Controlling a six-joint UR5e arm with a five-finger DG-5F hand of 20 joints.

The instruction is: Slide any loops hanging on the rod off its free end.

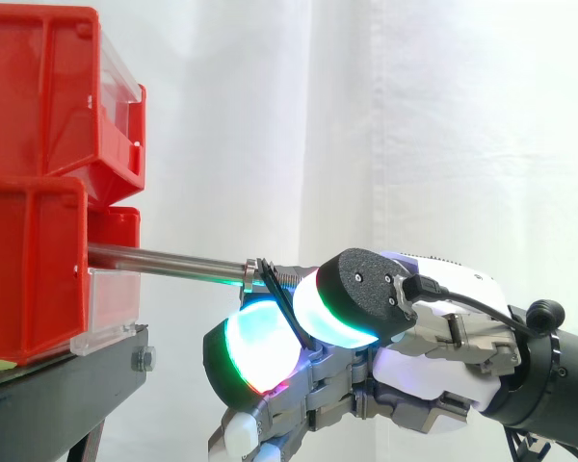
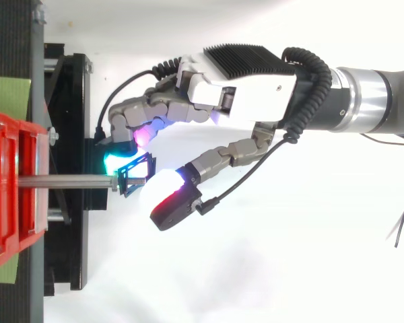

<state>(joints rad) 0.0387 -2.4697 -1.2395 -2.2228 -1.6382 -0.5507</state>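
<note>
A metal rod (image 1: 164, 260) juts level from the lower red bin (image 1: 29, 279) toward the right, and its threaded free end lies by my hand. A thin black loop (image 2: 133, 175) hangs on the rod close to that end, tilted, with its lower part running down between my glowing pads. My hand (image 2: 249, 94) comes in from the right. Its fingers (image 2: 124, 128) curl over the far side of the loop, and its thumb (image 2: 172, 202) closes from the near side. In the side view the hand (image 1: 433, 375) sits just below the rod's tip, with the loop (image 1: 270, 281) pinched between its pads.
Two red bins are stacked at the left, the upper one (image 1: 48, 87) with a clear front panel. They rest on a black stand (image 1: 67, 385). A green sheet (image 2: 7, 94) lies under the bins. A white curtain (image 1: 414, 115) hangs behind.
</note>
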